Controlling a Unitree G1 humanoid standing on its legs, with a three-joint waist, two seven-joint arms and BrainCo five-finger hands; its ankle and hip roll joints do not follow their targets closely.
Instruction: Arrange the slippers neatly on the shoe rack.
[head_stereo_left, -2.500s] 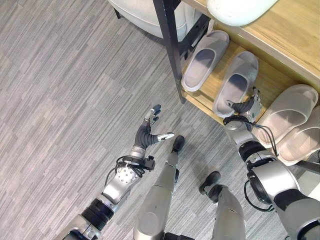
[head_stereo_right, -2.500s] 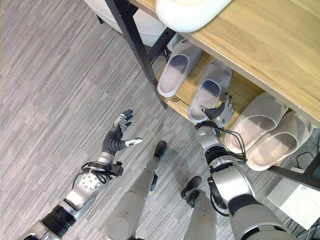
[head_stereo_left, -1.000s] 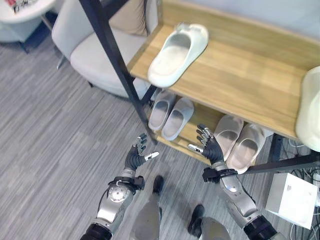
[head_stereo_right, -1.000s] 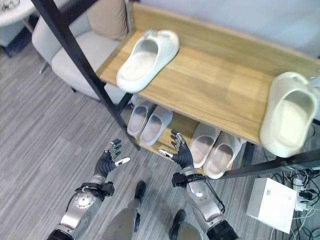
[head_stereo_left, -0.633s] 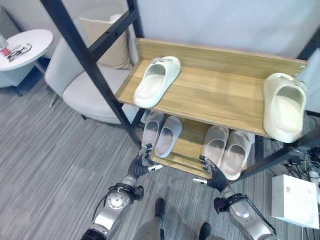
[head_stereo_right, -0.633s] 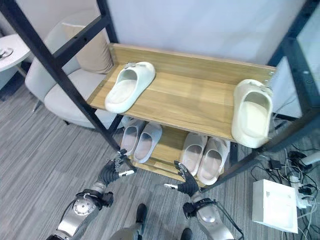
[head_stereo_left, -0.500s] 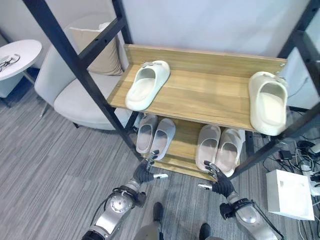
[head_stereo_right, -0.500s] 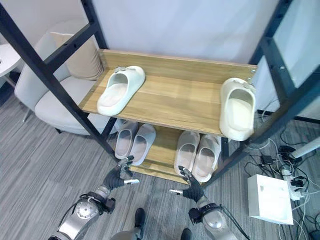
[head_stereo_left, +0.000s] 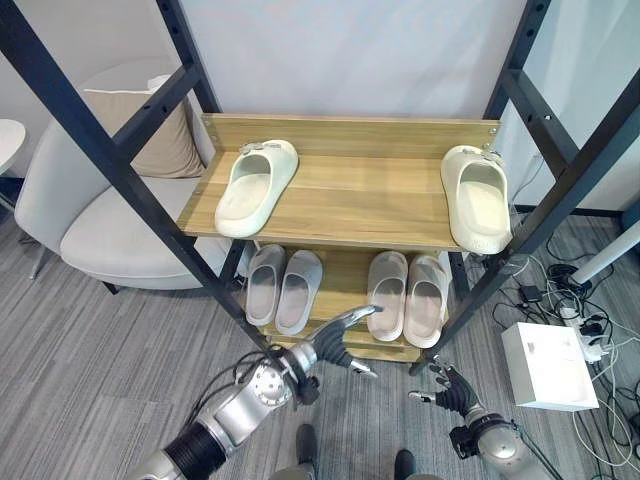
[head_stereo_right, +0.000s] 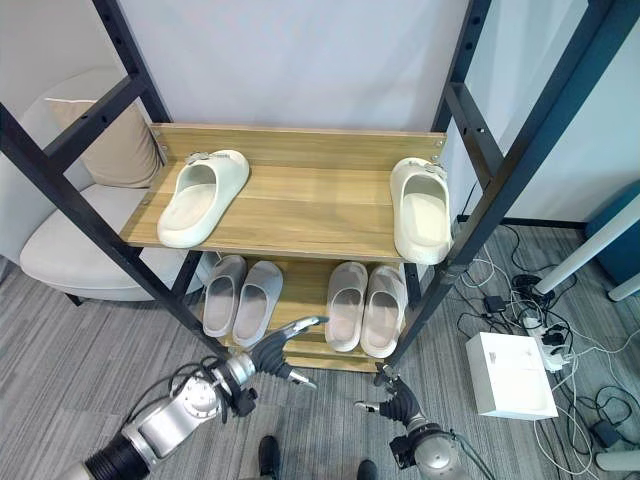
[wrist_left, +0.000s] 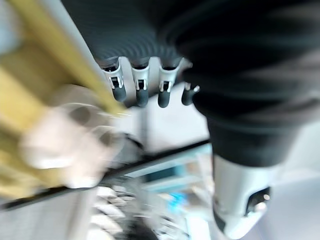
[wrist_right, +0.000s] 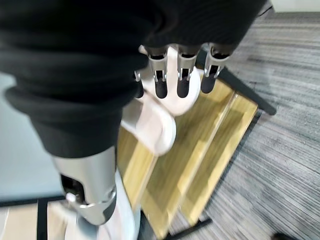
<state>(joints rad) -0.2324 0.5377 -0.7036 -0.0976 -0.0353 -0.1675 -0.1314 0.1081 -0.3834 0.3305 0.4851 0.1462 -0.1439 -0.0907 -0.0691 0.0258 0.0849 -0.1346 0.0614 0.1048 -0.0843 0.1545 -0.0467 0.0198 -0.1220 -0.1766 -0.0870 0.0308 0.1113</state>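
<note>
Slippers (head_stereo_left: 257, 186) smooth, rounded, on wooden rack (head_stereo_left: 350, 200); left hand (head_stereo_left: 335, 343), right hand (head_stereo_left: 448, 389) splayed, empty.

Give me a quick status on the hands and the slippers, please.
Left hand and right hand open, empty, low before the shoe rack. Top-shelf slippers apart; lower pairs side by side. Nothing in the way.

The left robot hand (wrist_left: 150, 85) shows close up, its silver fingers (wrist_left: 141, 90) with dark tips hanging straight in a row and its thumb (wrist_left: 240, 200) set apart, holding nothing. Beside the fingers runs a wooden shelf edge (wrist_left: 60, 55), and a pale slipper (wrist_left: 60, 135) lies blurred past it.
</note>
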